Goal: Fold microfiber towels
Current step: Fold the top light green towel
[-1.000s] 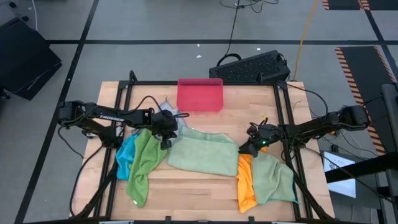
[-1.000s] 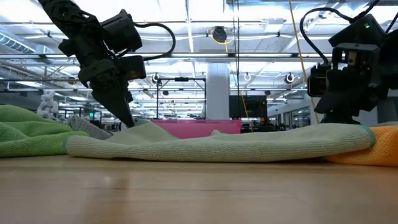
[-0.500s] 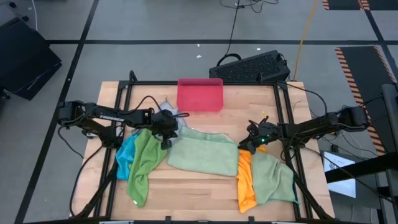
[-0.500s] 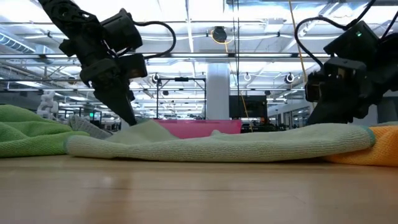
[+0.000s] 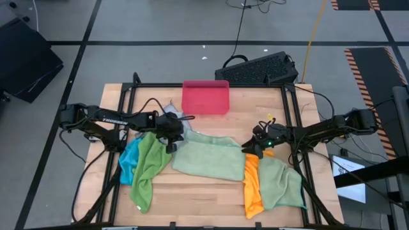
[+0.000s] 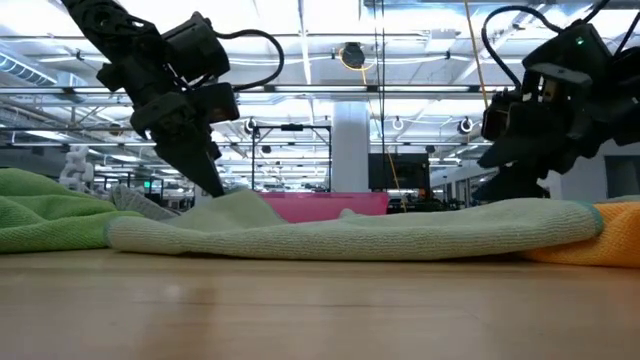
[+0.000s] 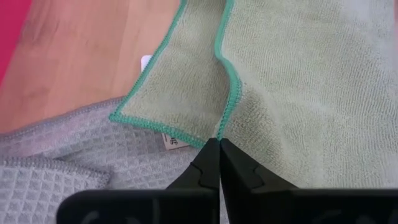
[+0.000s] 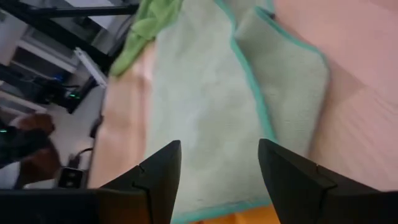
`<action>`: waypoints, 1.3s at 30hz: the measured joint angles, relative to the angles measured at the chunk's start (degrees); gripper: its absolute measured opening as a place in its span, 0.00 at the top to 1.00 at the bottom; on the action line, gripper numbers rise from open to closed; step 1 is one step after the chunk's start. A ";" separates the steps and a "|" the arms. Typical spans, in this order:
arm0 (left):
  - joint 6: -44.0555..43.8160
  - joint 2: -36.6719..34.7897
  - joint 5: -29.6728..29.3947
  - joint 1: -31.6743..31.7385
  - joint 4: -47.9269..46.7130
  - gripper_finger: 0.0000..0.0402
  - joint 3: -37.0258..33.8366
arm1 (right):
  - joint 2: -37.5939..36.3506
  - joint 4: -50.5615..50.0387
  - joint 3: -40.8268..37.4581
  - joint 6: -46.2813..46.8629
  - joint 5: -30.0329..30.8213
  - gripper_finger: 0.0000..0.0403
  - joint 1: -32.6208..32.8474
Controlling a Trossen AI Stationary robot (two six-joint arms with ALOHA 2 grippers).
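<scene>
Left hand (image 7: 219, 144) is pinched shut on the pale green towel's (image 5: 208, 156) upper-left corner at frame centre; my right hand (image 5: 250, 148), fingers apart, hovers at its right edge. Grabbing the orange towel (image 5: 252, 185) underneath too would spoil the fold.

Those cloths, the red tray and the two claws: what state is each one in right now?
Pale green towel: folded over in half.
Bright green towel: crumpled.
Blue towel: bunched, partly covered.
Grey towel: lying flat, partly covered.
Orange towel: rumpled.
Tray: upright, nothing visible inside.
Left gripper: shut on pale green towel's hem.
Right gripper: open above the pale green towel.
</scene>
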 joint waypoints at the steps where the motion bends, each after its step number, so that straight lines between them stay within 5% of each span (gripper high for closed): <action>1: 0.45 0.00 0.06 0.00 0.05 0.99 0.00 | 0.00 -1.19 0.00 -0.10 1.46 0.49 0.00; 4: 1.44 0.00 0.43 0.00 0.08 0.99 0.00 | 0.02 -4.29 -0.02 -0.64 4.84 0.49 -0.01; 16: 2.22 -4.47 0.44 -0.15 -0.11 0.99 -0.04 | 4.06 -1.79 -0.02 -1.94 2.97 0.53 1.39; 26: 2.28 -4.50 0.45 -0.71 -0.34 0.99 -0.04 | 9.74 4.61 0.02 -3.39 3.28 0.94 4.15; 29: 2.24 -5.03 0.47 -1.66 -0.66 0.99 -0.04 | 8.27 5.00 0.07 -3.71 3.25 0.97 4.17; 39: 2.87 -12.22 3.41 -9.81 -1.14 0.99 -0.02 | 0.56 -21.05 7.87 -4.21 3.14 0.97 6.48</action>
